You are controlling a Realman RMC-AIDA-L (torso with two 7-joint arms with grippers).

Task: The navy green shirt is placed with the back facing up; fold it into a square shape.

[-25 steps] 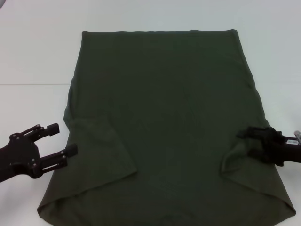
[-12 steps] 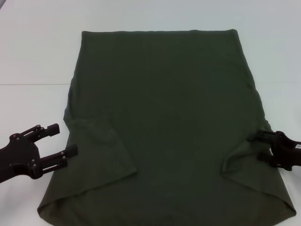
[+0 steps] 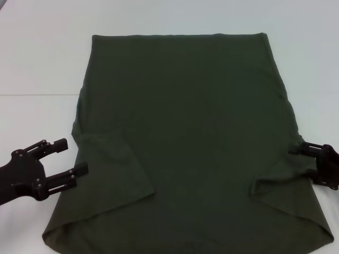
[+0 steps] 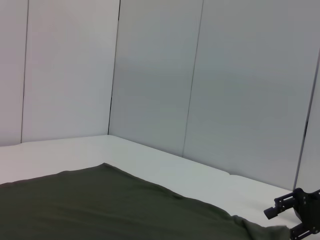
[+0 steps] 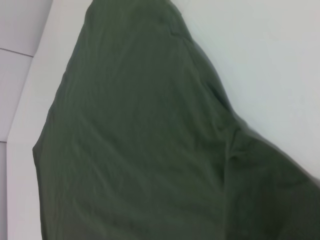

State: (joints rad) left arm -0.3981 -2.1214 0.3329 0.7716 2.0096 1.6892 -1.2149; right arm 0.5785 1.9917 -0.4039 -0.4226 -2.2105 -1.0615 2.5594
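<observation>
The navy green shirt [image 3: 185, 132] lies flat on the white table [image 3: 42, 63], with both sleeves folded inward over its body near the front. My left gripper [image 3: 70, 157] rests open on the table just off the shirt's left edge, holding nothing. At the shirt's right edge my right gripper [image 3: 304, 165] is open, with no cloth between its fingers. The left wrist view looks across the shirt [image 4: 120, 210] to the right gripper [image 4: 284, 223], whose fingers stand apart. Shirt cloth [image 5: 140, 140] fills the right wrist view.
White table surface surrounds the shirt on the left, right and far sides. Pale wall panels [image 4: 160, 75] stand behind the table. A faint seam line [image 3: 37, 94] crosses the table at the left.
My right gripper has drawn back to the right, off the folded right sleeve, which stays lying on the shirt. The left gripper has not moved.
</observation>
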